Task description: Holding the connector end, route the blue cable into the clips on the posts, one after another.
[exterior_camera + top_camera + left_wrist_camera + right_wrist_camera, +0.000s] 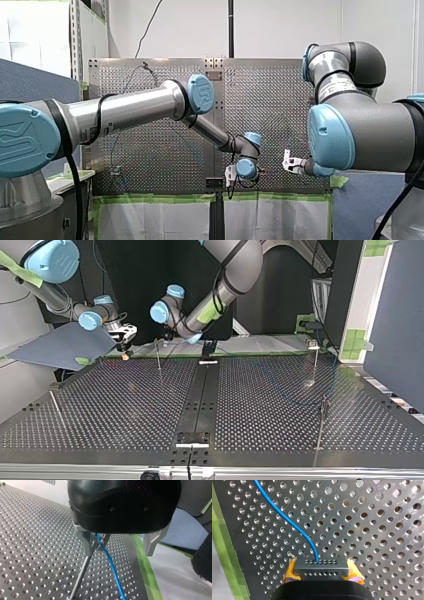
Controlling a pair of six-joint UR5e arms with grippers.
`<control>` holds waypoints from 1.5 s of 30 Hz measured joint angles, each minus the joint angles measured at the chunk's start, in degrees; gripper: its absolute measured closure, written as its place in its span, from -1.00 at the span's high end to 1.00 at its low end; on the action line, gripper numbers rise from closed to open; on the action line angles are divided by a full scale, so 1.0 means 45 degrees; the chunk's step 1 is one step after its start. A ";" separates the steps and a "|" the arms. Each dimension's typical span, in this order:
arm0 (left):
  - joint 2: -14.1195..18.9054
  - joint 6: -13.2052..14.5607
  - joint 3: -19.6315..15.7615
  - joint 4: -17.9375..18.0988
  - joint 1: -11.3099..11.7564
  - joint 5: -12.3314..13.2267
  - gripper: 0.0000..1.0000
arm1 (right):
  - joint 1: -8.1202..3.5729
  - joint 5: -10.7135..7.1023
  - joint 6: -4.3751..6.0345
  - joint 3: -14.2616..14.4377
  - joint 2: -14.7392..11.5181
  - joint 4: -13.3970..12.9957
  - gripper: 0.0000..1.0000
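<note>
Perforated table [374,517]: R hand [322,566] clamped on connector [322,569], blue cable [287,520] trailing; L hand [118,551] fingers apart at post [80,576].

The left gripper's [120,543] metal fingers [153,542] stood apart below its black body. The cable [112,567] came out beside one finger, at the clip [96,543] topping the post [81,575], and ran over the table [37,555], near the green tape [145,567] along its edge.
</note>
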 joint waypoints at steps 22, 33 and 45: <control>0.0709 -0.0005 -0.1350 0.1215 -0.0436 0.0121 1.00 | -0.0004 0.0001 0.0040 0.0000 0.0055 0.0088 -1.00; 0.0701 -0.0038 -0.1354 0.1442 -0.0473 0.0097 1.00 | 0.0000 0.0001 0.0053 0.0001 0.0076 0.0082 -1.00; 0.0696 -0.0129 -0.1598 0.1463 -0.0425 -0.0081 1.00 | 0.0000 0.0000 0.0099 0.0001 0.0094 0.0059 -1.00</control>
